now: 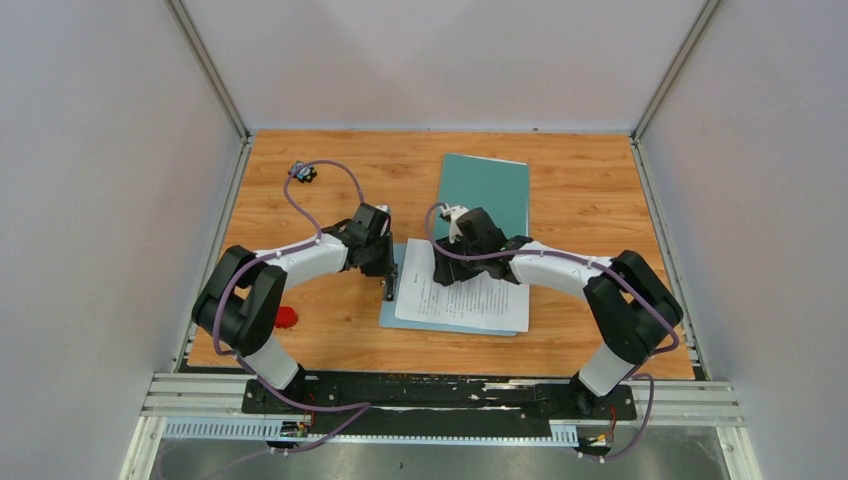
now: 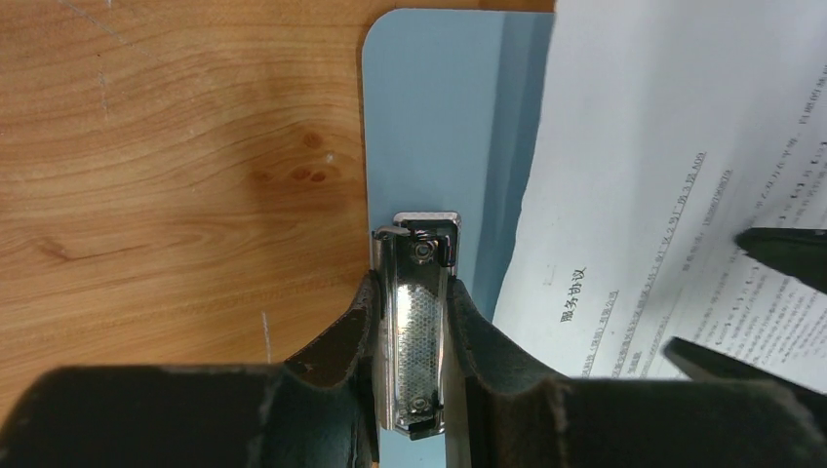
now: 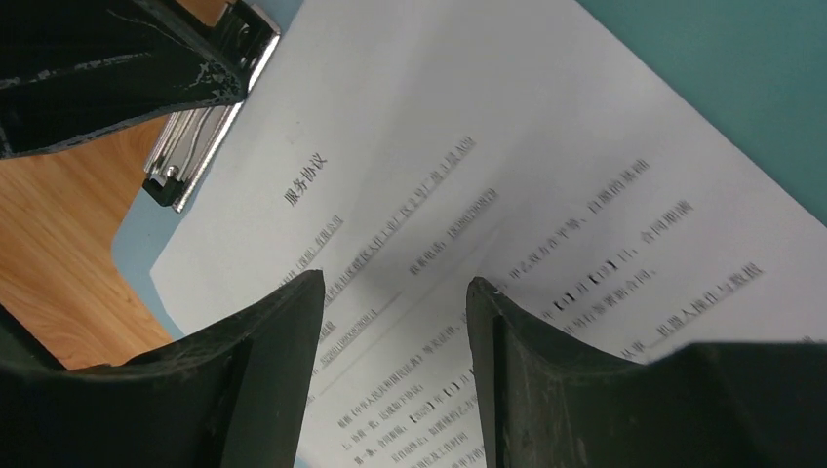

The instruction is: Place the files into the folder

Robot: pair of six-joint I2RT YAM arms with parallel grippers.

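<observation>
Mostly hidden under the files (image 1: 480, 305), the light blue clipboard (image 2: 429, 117) shows only its left and near edges and its metal clip (image 2: 424, 229), which the left gripper (image 2: 412, 302) squeezes. The right gripper (image 3: 395, 288) stands parted over the sheets; whether its tips touch them is unclear. Its arm covers the near corner of the teal folder (image 1: 490, 190), which lies farther back on the table (image 1: 600, 180).

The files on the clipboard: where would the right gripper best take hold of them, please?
Probably the files by their right edge, from the right: they lie flat, seemingly overhanging the clipboard there, and the left gripper clamps the clip at their left.
</observation>
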